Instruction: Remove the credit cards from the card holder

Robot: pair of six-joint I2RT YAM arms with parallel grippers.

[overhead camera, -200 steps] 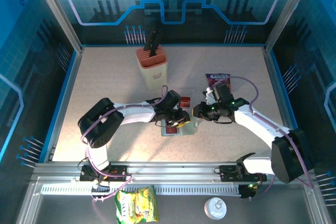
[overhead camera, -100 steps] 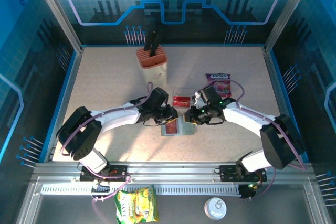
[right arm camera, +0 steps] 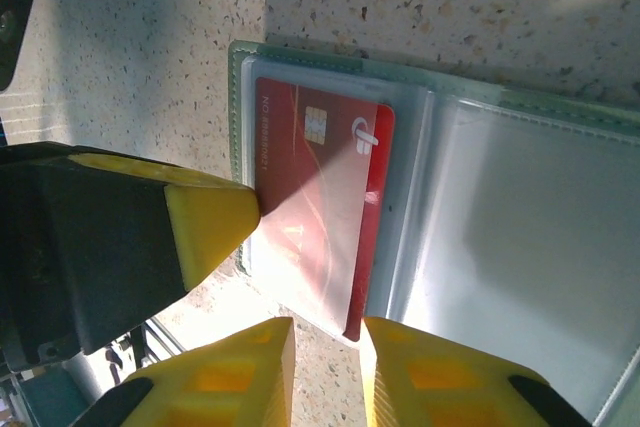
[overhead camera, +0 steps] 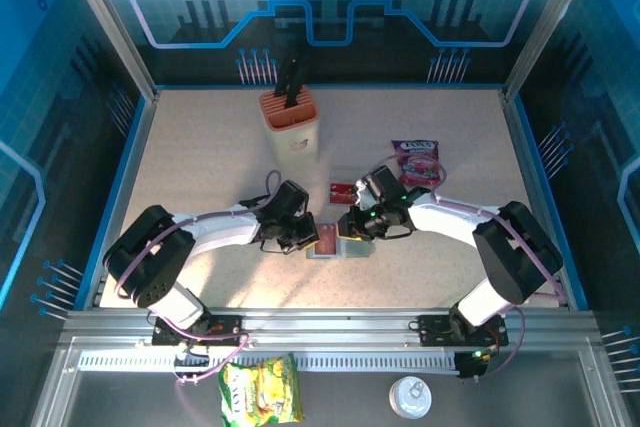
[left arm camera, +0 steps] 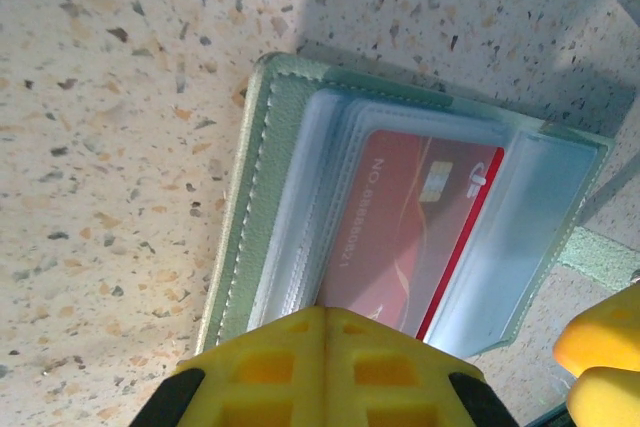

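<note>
The small grey-green folding card holder [left arm camera: 262, 187] lies open and flat on the pale speckled table [left arm camera: 120, 97], between the two arms. Inside it are shiny see-through plastic pockets [right arm camera: 520, 247]. A thin, flat red plastic card [left arm camera: 400, 217] with a little gold chip sits in one pocket. The card looks very light, stiff and smooth, so it could slip. The holder looks soft and light too, so I think it will slide or lift unless something pins it down. The left gripper [left arm camera: 322, 325], with yellow fingers, is shut tight with nothing in it. Its tip rests at the holder's edge, as if to hold it down. The right gripper [right arm camera: 325, 347] has its yellow fingers a little apart and holds nothing. The card's corner is just at the gap. That corner seems to poke out of the pocket, so it looks like the best place to pinch. Then pull straight out along the pocket.
</note>
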